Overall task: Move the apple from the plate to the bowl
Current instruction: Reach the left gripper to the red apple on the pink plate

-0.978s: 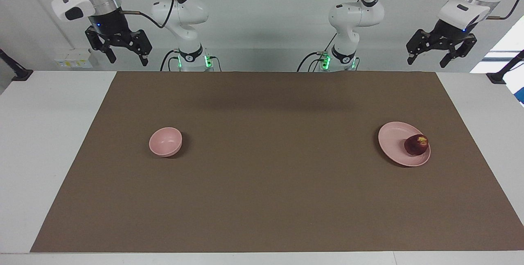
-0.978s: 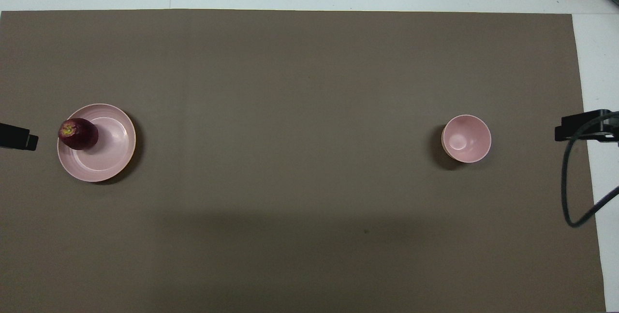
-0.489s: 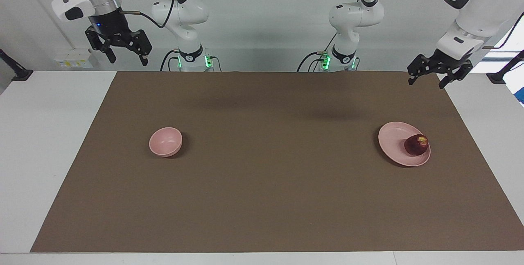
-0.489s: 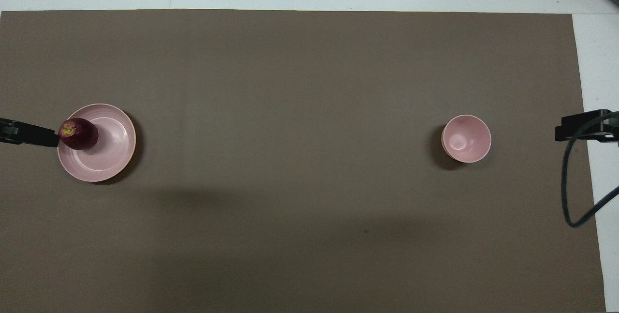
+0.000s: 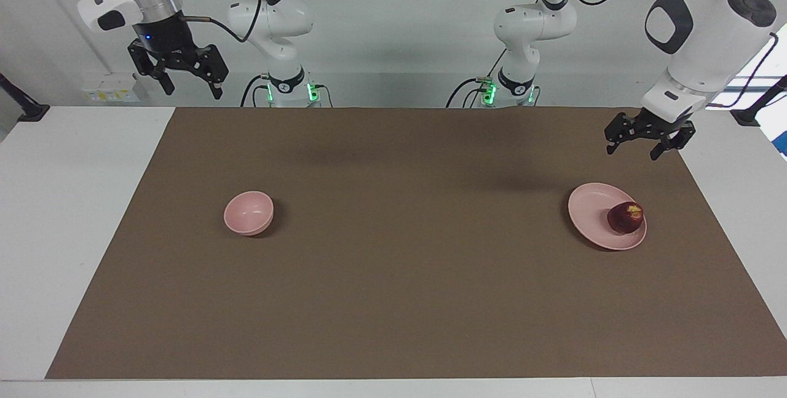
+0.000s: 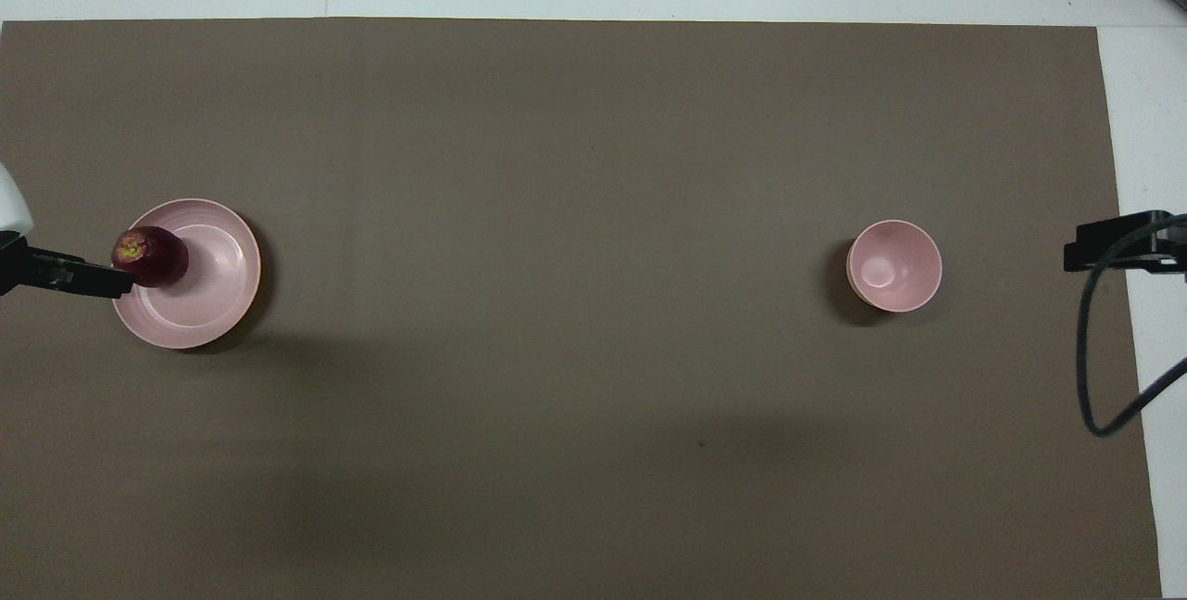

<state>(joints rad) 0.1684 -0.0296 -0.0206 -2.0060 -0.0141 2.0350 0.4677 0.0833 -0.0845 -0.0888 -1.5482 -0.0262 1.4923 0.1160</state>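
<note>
— Down and forward: that's where the left gripper (image 5: 641, 151) has come over the last second, from high at the table's edge to a hover still well above the table, just short of the plate (image 5: 591, 208). The right gripper (image 5: 180, 74) hasn't budged; that arm waits, up by its own end of the table, fingers apart.

— And the apple (image 5: 625, 218)?

— On the plate, off-centre, at the rim toward the left arm's end of the table. The bowl (image 5: 248, 213) sits well apart, toward the right arm's end.

— Which arm takes it?

— The left, I'd judge; it's far closer. The apple lies below its fingers and a little farther from the robots. It's round, so no long axis to line up with.

— Fingers?

— Apart, empty.

— The views agree?

— The overhead view has the gripper's tip (image 6: 93, 277) seeming to touch the apple (image 6: 153, 257); the facing view shows clear air between them. The overhead view, though, shows the bowl's (image 6: 894, 265) inside, with nothing in it.
</note>
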